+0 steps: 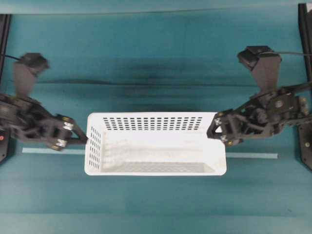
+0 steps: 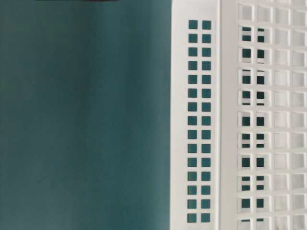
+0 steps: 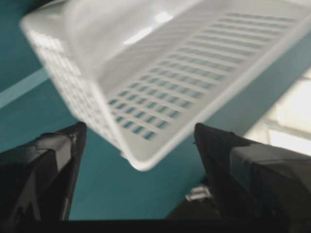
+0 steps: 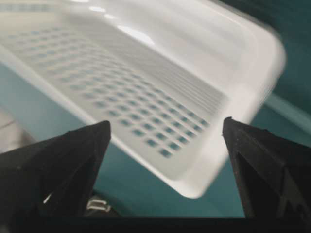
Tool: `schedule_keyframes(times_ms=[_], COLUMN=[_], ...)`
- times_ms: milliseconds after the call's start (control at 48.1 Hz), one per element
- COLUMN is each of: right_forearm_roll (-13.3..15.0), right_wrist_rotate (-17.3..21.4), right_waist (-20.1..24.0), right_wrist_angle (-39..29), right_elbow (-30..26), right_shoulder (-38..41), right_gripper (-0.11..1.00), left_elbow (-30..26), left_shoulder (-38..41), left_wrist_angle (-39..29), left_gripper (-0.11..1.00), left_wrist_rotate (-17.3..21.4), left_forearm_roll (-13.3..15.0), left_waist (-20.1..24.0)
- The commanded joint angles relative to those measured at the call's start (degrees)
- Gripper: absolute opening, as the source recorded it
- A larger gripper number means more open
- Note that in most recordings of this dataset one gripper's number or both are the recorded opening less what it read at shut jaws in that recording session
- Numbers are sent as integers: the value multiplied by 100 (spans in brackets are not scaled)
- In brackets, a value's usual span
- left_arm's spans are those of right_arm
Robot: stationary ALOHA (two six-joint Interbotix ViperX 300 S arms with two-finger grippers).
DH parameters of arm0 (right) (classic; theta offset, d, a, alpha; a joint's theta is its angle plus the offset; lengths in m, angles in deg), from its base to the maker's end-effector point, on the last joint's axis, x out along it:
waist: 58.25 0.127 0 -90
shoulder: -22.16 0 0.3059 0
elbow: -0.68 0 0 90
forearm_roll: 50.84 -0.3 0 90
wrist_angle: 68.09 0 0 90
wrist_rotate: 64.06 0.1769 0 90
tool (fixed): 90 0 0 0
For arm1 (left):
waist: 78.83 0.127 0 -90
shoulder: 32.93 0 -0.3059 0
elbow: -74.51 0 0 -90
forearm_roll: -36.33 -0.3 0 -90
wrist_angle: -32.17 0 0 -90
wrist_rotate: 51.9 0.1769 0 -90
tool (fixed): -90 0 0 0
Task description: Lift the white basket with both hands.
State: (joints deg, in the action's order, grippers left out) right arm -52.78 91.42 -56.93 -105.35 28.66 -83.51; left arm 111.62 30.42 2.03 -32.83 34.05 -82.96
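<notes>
Teal surface (image 1: 156,58) carries the white basket (image 1: 155,146) at centre; left tool (image 1: 84,138) at 9 o'clock and right tool (image 1: 214,130) at 3 o'clock stand spread wide, flanking its ends for a balanced two-sided lift.

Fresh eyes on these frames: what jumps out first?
The white basket dominates, sitting mid-table on the teal cloth and filling both wrist views. The left end effector and right end effector flank its short ends, each with fingers spread wide either side of a basket corner, neither closed on the rim. A pale tape strip runs across the cloth under the basket.
</notes>
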Motion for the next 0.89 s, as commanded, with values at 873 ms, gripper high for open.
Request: schedule_keyframes(times_ms=[873], right_forearm_roll=[18], right_wrist_rotate=[-5142], right_waist=[70], right_wrist_angle=[3410], right_elbow=[782], right_shoulder=[-1547], right_gripper=[96], left_elbow=[79], left_shoulder=[-2285], left_wrist_angle=[1063], left_gripper=[89], left_wrist_rotate=[4834], left_forearm_roll=[-18], left_waist=[-9])
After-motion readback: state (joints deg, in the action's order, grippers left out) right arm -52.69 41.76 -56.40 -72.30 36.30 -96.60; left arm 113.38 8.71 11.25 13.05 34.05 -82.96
